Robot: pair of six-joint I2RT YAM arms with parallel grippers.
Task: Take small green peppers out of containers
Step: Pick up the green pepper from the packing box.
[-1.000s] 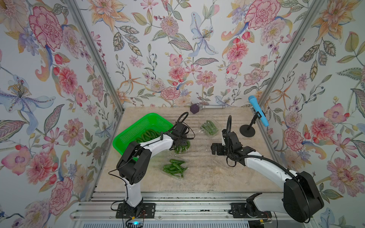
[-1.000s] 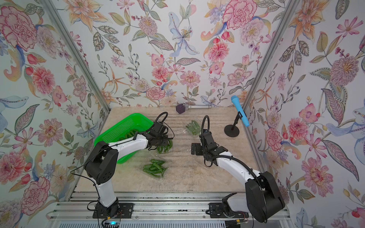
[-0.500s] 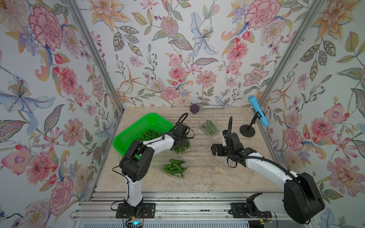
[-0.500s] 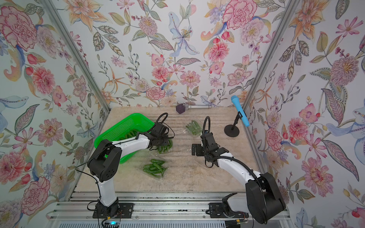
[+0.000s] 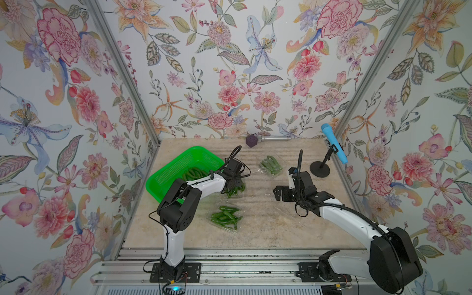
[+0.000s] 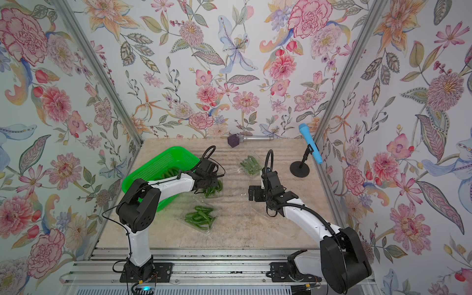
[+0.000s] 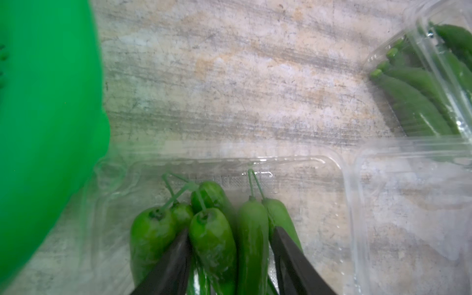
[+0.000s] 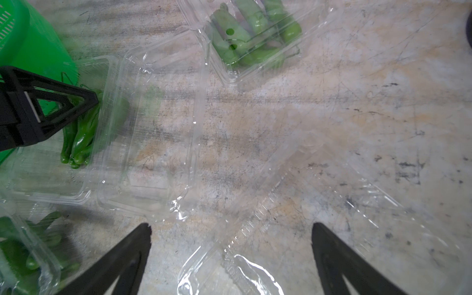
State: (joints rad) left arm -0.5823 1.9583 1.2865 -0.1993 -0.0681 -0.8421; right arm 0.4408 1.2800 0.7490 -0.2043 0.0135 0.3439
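Peppers, small, green and glossy, were found bunched in an open clear clamshell just beside the green basket, the left gripper still closing around several at mid-body. They were judged light, firm, slippery and bruisable; the thin stems were judged unfit for gripping. The right gripper was seen spread wide and empty above an empty clamshell

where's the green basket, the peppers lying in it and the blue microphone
green basket [image 5: 175,167]: in a top view, on its bare mesh floor.
peppers in the basket [image 5: 194,173]: in a top view, on the middle of the pile.
blue microphone [image 5: 331,139]: in a top view, on its body above the clip.
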